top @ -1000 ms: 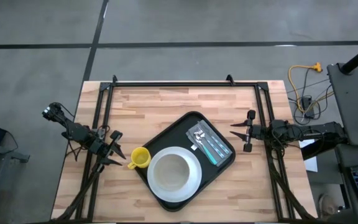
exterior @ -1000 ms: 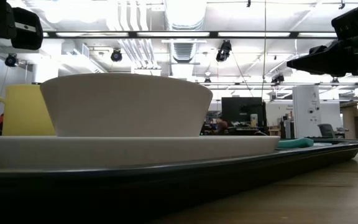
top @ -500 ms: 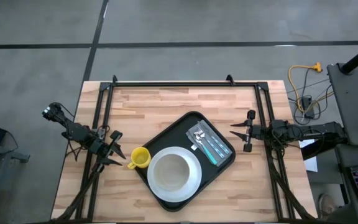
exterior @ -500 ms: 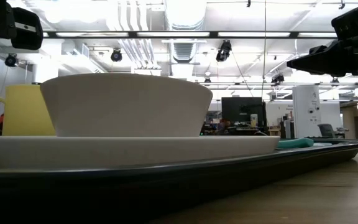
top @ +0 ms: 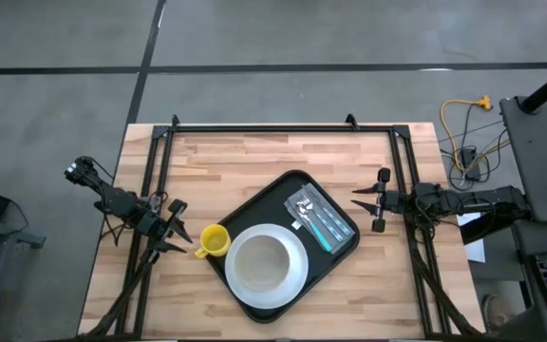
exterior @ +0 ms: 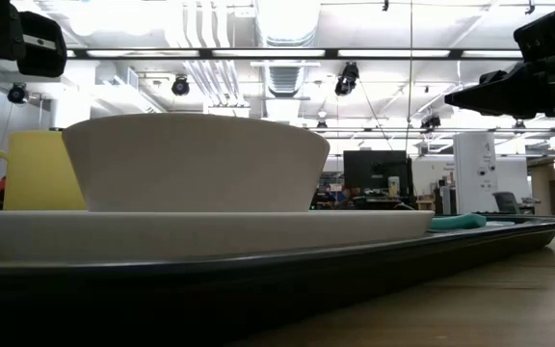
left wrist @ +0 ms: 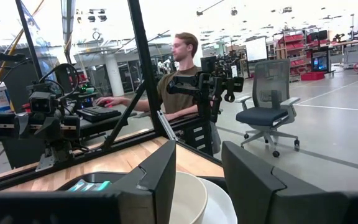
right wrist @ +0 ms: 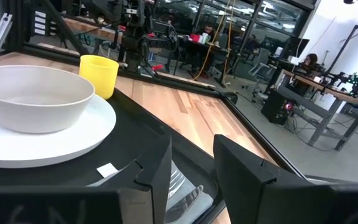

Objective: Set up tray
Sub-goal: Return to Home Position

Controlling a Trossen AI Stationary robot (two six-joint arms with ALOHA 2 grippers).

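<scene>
Tray (top: 262,203) whole overhead, edge-on low

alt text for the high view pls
Black tray askew on a wooden table, holding a white bowl on a plate and cutlery on a napkin. A yellow cup stands at its left edge. Left hand and right hand sit open at the sides.

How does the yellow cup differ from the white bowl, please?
The yellow cup is narrower than the white bowl, and its yellow contrasts with the bowl's white. The bowl sits on the white plate in the tray; the cup stands beside the plate, at the tray's left corner. Both stand upright, open side up.
</scene>
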